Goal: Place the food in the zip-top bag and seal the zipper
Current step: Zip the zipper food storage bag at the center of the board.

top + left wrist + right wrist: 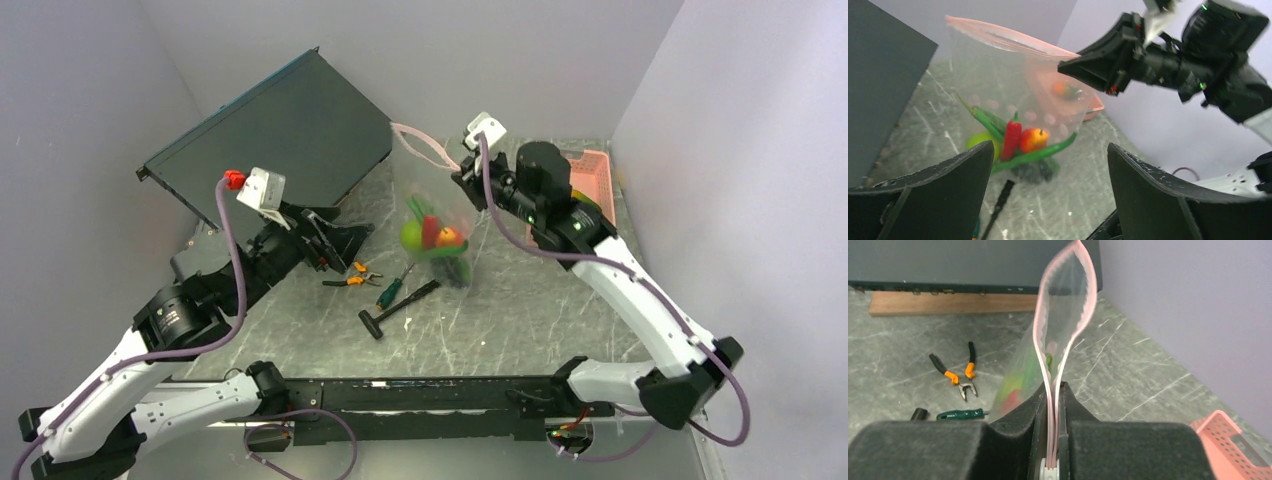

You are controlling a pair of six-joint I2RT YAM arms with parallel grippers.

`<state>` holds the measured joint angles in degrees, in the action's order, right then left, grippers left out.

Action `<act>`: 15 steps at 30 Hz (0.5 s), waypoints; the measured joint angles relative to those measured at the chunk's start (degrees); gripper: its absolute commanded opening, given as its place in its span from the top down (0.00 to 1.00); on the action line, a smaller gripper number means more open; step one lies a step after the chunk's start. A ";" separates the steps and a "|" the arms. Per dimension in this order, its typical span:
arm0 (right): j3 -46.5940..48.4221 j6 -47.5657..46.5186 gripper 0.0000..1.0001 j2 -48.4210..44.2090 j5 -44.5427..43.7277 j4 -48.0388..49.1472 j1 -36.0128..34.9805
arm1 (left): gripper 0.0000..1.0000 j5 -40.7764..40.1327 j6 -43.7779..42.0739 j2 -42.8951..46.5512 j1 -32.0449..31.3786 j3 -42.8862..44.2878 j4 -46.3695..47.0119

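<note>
We are clamping the zipper (1036, 325) of the limp, slick bag (425, 175) in our right hand (1055, 390), food (432, 238) sagging below; our empty, wide-spread left hand (1050, 150) should pinch alongside.

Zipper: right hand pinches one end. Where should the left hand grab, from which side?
Grip the zipper at its free end, from the left, opposite the right hand. The mouth gapes there, so the open left hand could pinch both strips together.

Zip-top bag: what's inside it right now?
In the zip-top bag, piled low: red chili, green apple, orange fruit, green chilies, dark grapes. Anything under the pile is hidden.
</note>
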<state>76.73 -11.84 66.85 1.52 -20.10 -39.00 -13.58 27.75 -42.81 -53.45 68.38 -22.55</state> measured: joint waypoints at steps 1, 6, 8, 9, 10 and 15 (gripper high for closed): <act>1.03 0.07 1.00 1.95 3.43 -0.39 2.19 | 0.11 -0.24 -1.38 0.09 0.00 0.39 -0.57; 9.25 0.33 1.00 12.61 20.02 -3.56 10.99 | 0.12 0.83 -8.87 -2.64 1.14 4.15 -5.33; 12.35 0.22 1.00 15.93 25.81 -4.79 13.73 | 0.12 4.24 -10.97 -4.90 3.67 5.73 -6.25; 13.73 0.00 1.00 17.42 29.20 -5.60 15.28 | 0.12 6.88 -12.04 -6.03 5.84 6.19 -6.25; 14.73 -0.26 1.00 18.53 32.54 -6.21 16.70 | 0.11 9.31 -12.63 -6.84 7.93 6.47 -6.25; 15.30 -2.27 1.00 20.59 46.31 -9.20 22.62 | 0.12 26.82 -16.85 -14.88 19.56 11.41 -6.51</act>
<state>92.03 -14.11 87.44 47.83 -29.30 -16.38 13.23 10.90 -57.69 -33.89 79.79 -29.06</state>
